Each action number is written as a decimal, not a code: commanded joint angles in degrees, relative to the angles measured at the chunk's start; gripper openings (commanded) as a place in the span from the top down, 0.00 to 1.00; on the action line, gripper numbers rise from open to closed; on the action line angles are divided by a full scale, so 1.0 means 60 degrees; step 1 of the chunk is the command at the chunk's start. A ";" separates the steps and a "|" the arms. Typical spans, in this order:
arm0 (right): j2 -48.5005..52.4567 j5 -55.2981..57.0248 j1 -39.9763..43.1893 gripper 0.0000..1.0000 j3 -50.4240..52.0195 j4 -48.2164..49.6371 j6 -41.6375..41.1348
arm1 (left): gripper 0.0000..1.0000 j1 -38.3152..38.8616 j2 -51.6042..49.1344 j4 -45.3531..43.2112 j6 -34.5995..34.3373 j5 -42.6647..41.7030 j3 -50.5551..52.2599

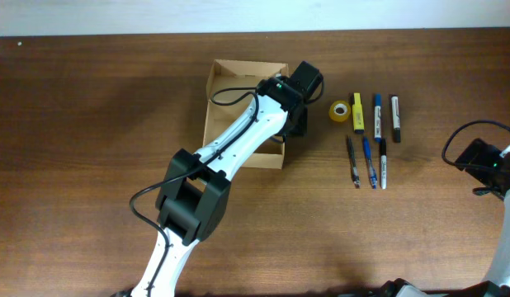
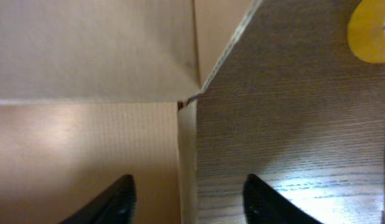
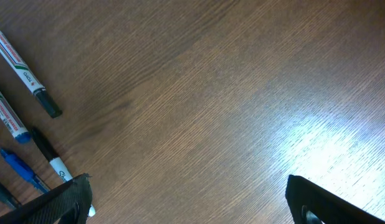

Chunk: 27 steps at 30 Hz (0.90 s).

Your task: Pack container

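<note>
The container [image 1: 230, 91] is an open tan cardboard box left of the table's middle, and my left arm reaches across it. My left gripper [image 1: 295, 125] is open at the box's right wall. In the left wrist view the open fingers [image 2: 189, 200] straddle that wall [image 2: 187, 155], one inside the box and one over the table. My right gripper [image 1: 474, 158] is open and empty at the far right, above bare wood [image 3: 186, 193].
Right of the box lie a yellow tape roll [image 1: 340, 111], a yellow highlighter [image 1: 358, 113], a blue marker [image 1: 376, 111] and a black marker [image 1: 395, 118]. Three pens [image 1: 369, 161] lie below them. Markers [image 3: 24, 71] show at the left in the right wrist view.
</note>
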<state>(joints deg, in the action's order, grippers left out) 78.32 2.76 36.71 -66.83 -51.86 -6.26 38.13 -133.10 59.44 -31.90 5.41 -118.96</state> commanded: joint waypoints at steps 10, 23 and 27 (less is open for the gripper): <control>-0.0007 -0.0495 0.0036 0.01 -0.0222 0.0033 -0.0106 | 0.35 -0.0087 -0.0066 0.2204 0.0940 0.0331 -0.3931; -0.0007 -0.5836 -0.0597 0.04 -0.0226 0.0907 -0.0109 | 0.30 -0.2820 -0.0066 0.5107 0.1483 0.1311 -0.7919; -0.0004 -0.4594 -0.2051 0.07 -0.0259 0.0918 -0.0758 | 0.29 -0.4218 -0.0066 0.5694 0.1479 0.1093 -0.7952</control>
<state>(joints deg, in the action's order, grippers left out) 78.32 -26.55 30.52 -66.87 -46.61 -7.97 17.74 -133.19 92.05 -23.77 11.64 -165.71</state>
